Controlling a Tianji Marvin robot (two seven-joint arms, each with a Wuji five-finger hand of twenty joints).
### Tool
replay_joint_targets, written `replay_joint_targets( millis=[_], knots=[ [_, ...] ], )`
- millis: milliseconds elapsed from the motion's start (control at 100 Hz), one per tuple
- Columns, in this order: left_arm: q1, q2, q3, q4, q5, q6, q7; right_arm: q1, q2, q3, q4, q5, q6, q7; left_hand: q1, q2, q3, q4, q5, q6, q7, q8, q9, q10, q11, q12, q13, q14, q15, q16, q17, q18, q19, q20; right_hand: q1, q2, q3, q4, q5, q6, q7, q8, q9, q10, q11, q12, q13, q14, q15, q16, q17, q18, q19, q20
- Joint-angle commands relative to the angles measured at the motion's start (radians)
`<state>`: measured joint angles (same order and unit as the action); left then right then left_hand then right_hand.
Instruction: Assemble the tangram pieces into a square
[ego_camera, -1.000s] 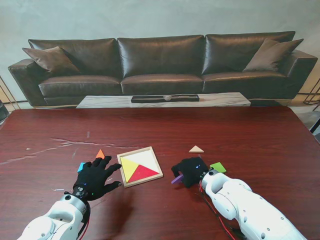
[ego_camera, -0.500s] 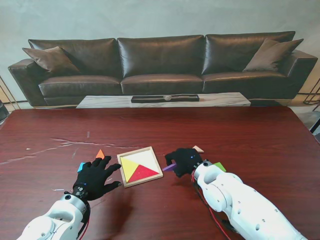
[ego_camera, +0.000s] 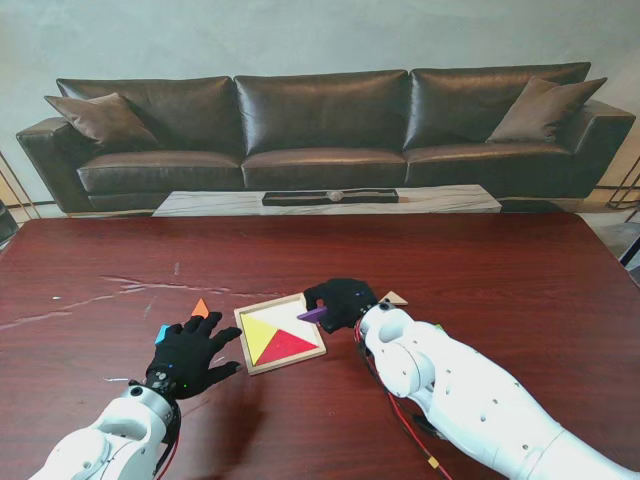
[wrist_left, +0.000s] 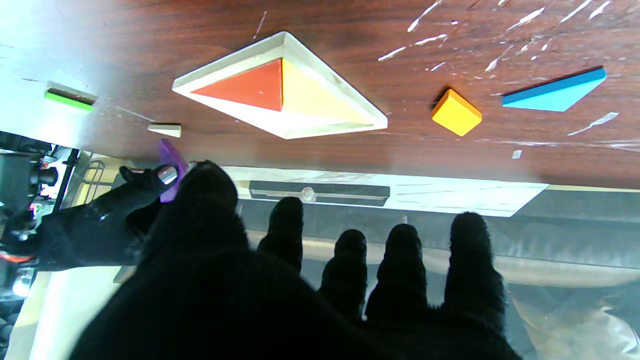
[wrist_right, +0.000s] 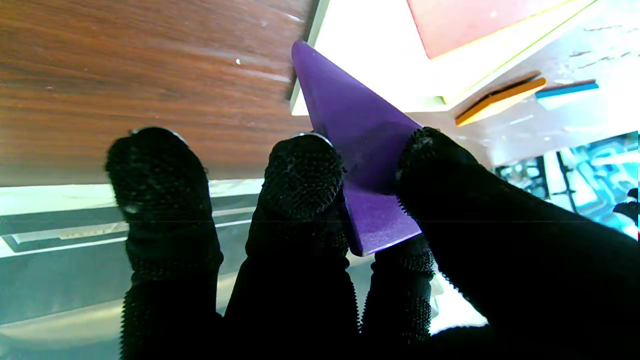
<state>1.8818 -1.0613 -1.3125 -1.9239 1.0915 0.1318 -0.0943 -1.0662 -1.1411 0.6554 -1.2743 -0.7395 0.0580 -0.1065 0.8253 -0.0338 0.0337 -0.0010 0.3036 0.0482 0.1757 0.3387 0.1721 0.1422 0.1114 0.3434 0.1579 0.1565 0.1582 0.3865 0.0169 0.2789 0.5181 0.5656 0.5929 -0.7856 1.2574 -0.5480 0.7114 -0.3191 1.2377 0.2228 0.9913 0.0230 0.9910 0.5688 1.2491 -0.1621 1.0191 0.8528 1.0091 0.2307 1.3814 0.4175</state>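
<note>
As seen from the stand camera, the right hand (ego_camera: 343, 302) pinches a purple piece (ego_camera: 312, 314) at the right edge of the tray (ego_camera: 247, 331), with the piece's tip pointing toward the tray. Inside the tray lie a yellow triangle (ego_camera: 260, 333) and a red triangle (ego_camera: 290, 345), touching along one edge; the remaining tray floor is bare. Just right of the right hand lies a tan triangle (ego_camera: 395, 297), partly hidden by the hand. Left of the tray, the left hand (ego_camera: 191, 356) hovers palm down above the table (ego_camera: 520, 280) with fingers spread, holding nothing. An orange piece (ego_camera: 200, 308) lies just beyond its fingertips, and a blue piece (ego_camera: 161, 333) shows at its left edge. From the left wrist camera, the left hand (wrist_left: 300, 280) has all five fingers apart, and the tray (wrist_left: 320, 127), orange piece (wrist_left: 456, 112), blue piece (wrist_left: 552, 91), a green piece (wrist_left: 69, 100) and the tan triangle (wrist_left: 164, 130) are visible on the table; the right hand (wrist_left: 95, 230) holds the purple piece (wrist_left: 170, 165) beside the tray. From the right wrist camera, the purple piece (wrist_right: 357, 150) is clamped between the thumb (wrist_right: 440, 170) and a finger (wrist_right: 302, 175), its pointed end at the tray rim (wrist_right: 305, 85).
</note>
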Motion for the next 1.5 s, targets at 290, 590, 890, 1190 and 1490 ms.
replay_joint_targets(
  millis=[290,590,890,1190,1490],
  knots=[
    [-0.007,0.003,-0.001,0.014,-0.009,0.002,-0.009,0.048,-0.108,-0.079,0.128,0.149,0.061,-0.097,0.043,0.045,-0.028,0.02,0.001,-0.008,-0.006,0.006,-0.031,-0.001,-0.003,0.002,-0.004,-0.013,-0.004,0.002,-0.008,0.006,-0.012,-0.005,0.073,0.102,-0.068,0.071,-0.01,-0.018,0.062,0.029,0.036,0.044,0.007,-0.032,0.051,-0.031,-0.048,-0.06,-0.011,0.079,0.002,0.002],
    [-0.01,0.004,-0.001,0.018,-0.01,0.0,-0.008,0.084,-0.166,-0.123,0.226,0.214,0.083,-0.15,0.044,0.044,-0.027,0.02,0.002,-0.008,-0.006,0.006,-0.031,-0.001,-0.003,0.002,-0.004,-0.013,-0.004,0.002,-0.009,0.007,-0.013,-0.005,0.045,0.092,-0.111,0.1,-0.016,-0.014,0.064,-0.006,0.07,0.025,-0.01,-0.087,0.048,0.016,-0.073,-0.089,-0.17,0.23,0.076,0.075],
    [-0.016,0.004,0.004,0.023,-0.013,-0.007,-0.01,0.136,-0.21,-0.168,0.335,0.238,0.076,-0.177,0.044,0.044,-0.027,0.02,0.002,-0.008,-0.005,0.006,-0.031,0.0,-0.002,0.002,-0.005,-0.012,-0.004,0.002,-0.009,0.006,-0.013,-0.004,0.027,0.096,-0.117,0.104,-0.021,-0.047,0.06,-0.003,0.08,-0.002,-0.026,-0.096,-0.019,0.026,-0.085,-0.134,-0.338,0.238,0.104,0.156],
    [-0.016,0.004,0.004,0.025,-0.011,-0.003,-0.012,0.153,-0.247,-0.187,0.403,0.273,0.052,-0.205,0.045,0.044,-0.027,0.02,0.002,-0.008,-0.005,0.006,-0.031,0.0,-0.002,0.002,-0.005,-0.013,-0.004,0.002,-0.009,0.006,-0.012,-0.004,0.021,0.095,-0.113,0.105,-0.021,-0.042,0.059,-0.002,0.093,-0.005,-0.039,-0.105,-0.026,0.033,-0.091,-0.18,-0.37,0.245,0.09,0.173],
    [-0.013,0.004,0.001,0.024,-0.011,-0.003,-0.009,0.164,-0.259,-0.205,0.43,0.296,0.044,-0.178,0.044,0.045,-0.027,0.02,0.001,-0.009,-0.005,0.006,-0.031,-0.001,-0.003,0.002,-0.006,-0.014,-0.004,0.002,-0.009,0.006,-0.013,-0.004,0.035,0.111,-0.136,0.124,-0.041,-0.048,0.054,0.003,0.052,-0.017,-0.046,-0.107,-0.092,0.045,-0.089,-0.209,-0.426,0.251,0.081,0.191]
  ],
)
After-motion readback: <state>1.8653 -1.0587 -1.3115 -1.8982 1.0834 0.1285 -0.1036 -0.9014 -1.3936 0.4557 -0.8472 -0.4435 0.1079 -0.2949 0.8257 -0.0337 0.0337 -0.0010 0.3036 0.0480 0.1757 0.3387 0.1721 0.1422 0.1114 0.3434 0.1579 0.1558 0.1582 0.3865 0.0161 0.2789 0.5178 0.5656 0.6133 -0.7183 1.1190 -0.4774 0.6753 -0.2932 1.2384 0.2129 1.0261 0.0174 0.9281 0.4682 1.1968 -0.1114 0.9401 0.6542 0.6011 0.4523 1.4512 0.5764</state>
